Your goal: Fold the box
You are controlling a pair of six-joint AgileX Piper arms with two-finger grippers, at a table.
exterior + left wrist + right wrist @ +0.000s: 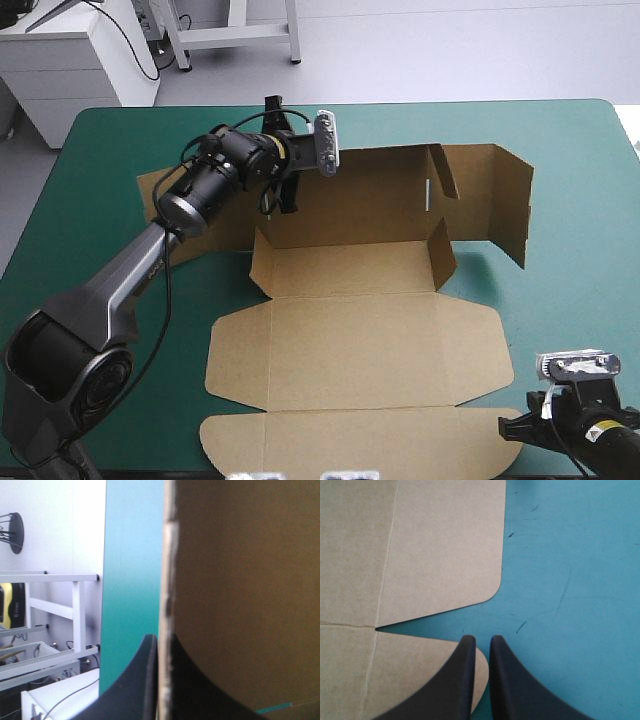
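Pinching the raised far wall of the box (360,340) with the left gripper (161,641), with the right gripper (482,640) almost closed, empty, over its near right flap.

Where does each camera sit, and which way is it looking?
High view: above and behind the robot, looking down at the table and brown box; its left arm and right claw show.
Left wrist view: on the left wrist, looking along the left claw, shut on the box's raised wall.
Right wrist view: on the right wrist, looking down past the almost shut right claw at a flat rounded flap.
Shared: box and teal-green cover.
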